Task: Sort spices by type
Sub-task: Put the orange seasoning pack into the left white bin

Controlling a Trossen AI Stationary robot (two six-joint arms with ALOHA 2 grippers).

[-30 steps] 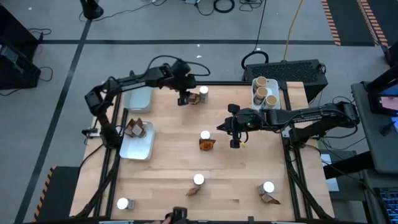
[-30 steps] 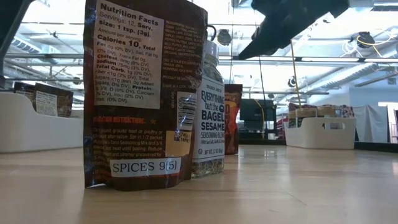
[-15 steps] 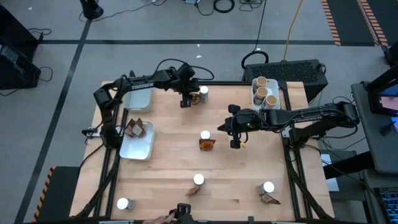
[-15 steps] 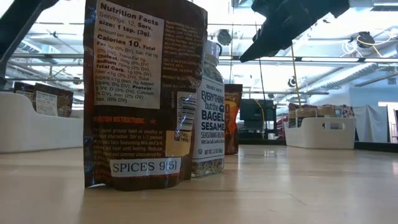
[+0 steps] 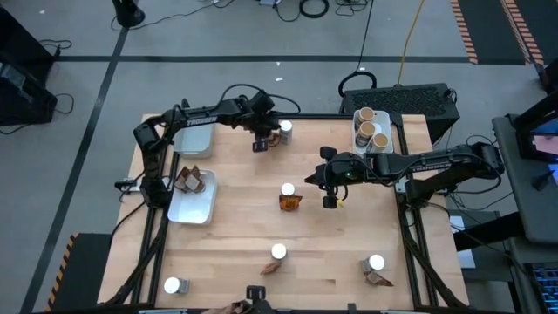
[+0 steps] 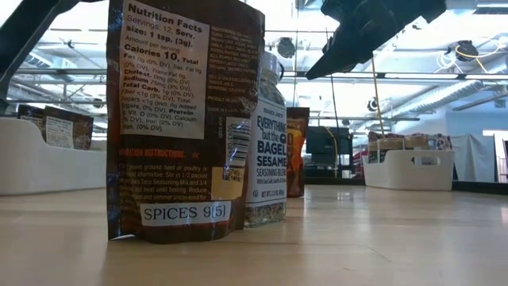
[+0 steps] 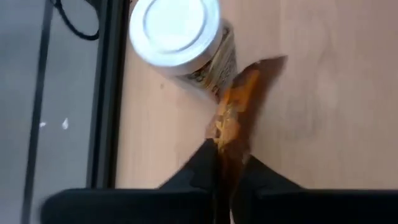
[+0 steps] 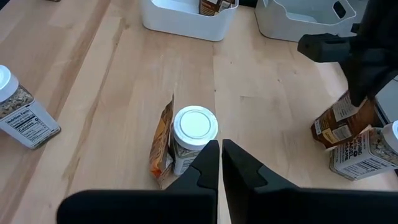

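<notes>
The room beyond is a grey floor strewn with cables, and in the low view bright ceiling beams and windows. The pale wooden tabletop carries two white trays at its left (one holding brown packets) and a third tray at the far right with cork-topped jars. White-lidded jars stand scattered, most just beside a packet. At the far edge the left gripper has its fingers clenched on a brown packet touching a white-lidded jar. The right gripper, fingers pressed together and holding nothing, hovers near the centre.
</notes>
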